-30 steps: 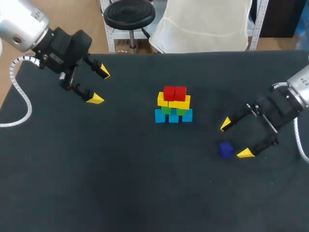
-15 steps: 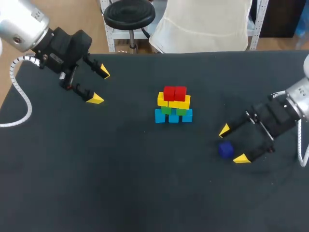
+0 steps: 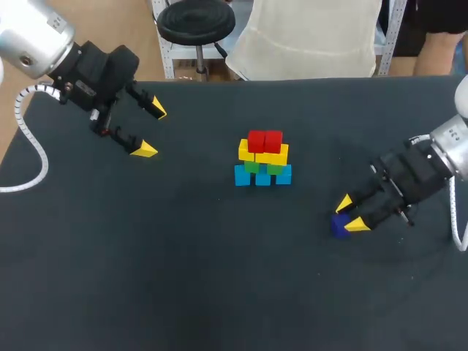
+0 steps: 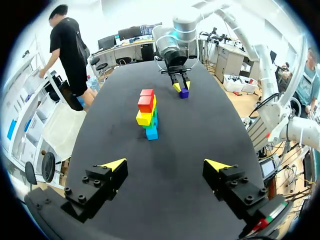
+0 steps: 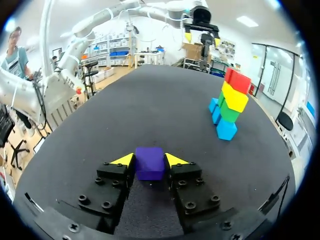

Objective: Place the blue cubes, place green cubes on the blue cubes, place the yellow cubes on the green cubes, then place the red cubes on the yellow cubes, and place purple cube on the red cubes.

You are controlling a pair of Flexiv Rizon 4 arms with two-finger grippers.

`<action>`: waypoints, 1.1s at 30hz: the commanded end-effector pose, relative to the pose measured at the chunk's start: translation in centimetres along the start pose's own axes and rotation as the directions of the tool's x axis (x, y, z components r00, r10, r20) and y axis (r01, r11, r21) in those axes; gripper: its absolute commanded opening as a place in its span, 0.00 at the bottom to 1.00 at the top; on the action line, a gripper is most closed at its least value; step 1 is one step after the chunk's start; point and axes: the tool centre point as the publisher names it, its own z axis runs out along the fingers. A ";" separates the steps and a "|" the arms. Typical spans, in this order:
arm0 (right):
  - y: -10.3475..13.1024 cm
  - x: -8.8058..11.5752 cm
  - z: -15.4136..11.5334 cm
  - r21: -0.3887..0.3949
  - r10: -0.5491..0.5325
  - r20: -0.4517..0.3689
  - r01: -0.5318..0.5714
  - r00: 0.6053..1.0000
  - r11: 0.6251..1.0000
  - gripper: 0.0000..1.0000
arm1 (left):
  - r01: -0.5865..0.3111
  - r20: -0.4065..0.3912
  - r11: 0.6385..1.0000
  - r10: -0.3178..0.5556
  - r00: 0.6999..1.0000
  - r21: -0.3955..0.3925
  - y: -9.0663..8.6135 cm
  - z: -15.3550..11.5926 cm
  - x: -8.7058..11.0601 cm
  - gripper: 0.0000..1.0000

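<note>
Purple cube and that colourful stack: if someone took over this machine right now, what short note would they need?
Left tool: open, empty, over the table's far left part.
Right tool: shut on the purple cube, down at the table surface, right of the stack.
Done: blue cubes at the bottom, green cubes on them, yellow cubes above, red cubes on top, mid-table.
Left: lift the purple cube and set it on the red cubes.

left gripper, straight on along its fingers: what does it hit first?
It might be the bare table or the cube stack, which sits just off the centre line of the open left gripper; depth is unclear.
</note>
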 end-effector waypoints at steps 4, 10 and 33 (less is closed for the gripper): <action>-1.5 -1.7 -1.3 0.099 0.067 0.025 -0.069 0.997 0.993 0.00 | -0.002 0.001 1.000 0.002 1.000 -0.002 0.0 0.0 0.1 1.00; -5.1 -4.4 -3.0 0.225 0.161 -0.050 -0.146 0.986 0.963 0.00 | -0.002 0.001 1.000 0.002 1.000 -0.002 0.0 0.0 0.1 1.00; -14.8 -16.6 -4.7 0.302 0.123 -0.048 -0.103 0.991 0.948 0.00 | -0.002 0.001 1.000 0.002 1.000 -0.002 0.0 0.0 0.1 1.00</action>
